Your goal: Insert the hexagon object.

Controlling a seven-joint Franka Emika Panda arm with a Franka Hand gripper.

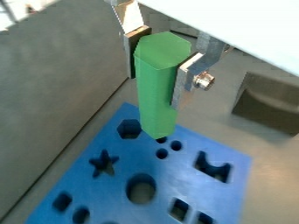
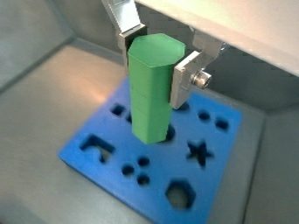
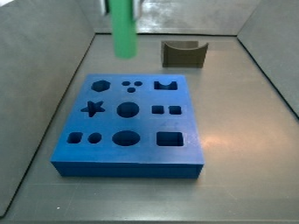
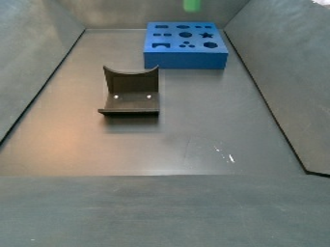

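A: In a wrist view we see the gripper (image 1: 162, 59) clamped on the hexagon object (image 1: 158, 86), its silver fingers (image 1: 191, 73) pressing the peg's upper part from both sides. The peg hangs upright over the blue block (image 1: 140, 175), its lower end above the holes near the block's far edge. At about 3 o'clock from the peg, well apart on the grey floor, sits the dark olive bracket (image 1: 267, 102).

B: In a wrist view from the opposite side we see the same grip: gripper (image 2: 155, 54), fingers (image 2: 186, 77) closed on the green peg (image 2: 152, 89), whose lower end covers a hole (image 2: 166, 136) in the block (image 2: 152, 153). We cannot tell whether it has entered.

A: In a side view we see the peg (image 3: 122, 29) above the block (image 3: 131, 122), at its 11 o'clock, and the bracket (image 3: 184, 54) at its 1 o'clock. The gripper is mostly out of frame.

B: In a side view from the far end, the bracket (image 4: 129, 93) is near, the block (image 4: 186, 45) beyond at 1 o'clock, and a green sliver (image 4: 191, 5) shows at the top edge.
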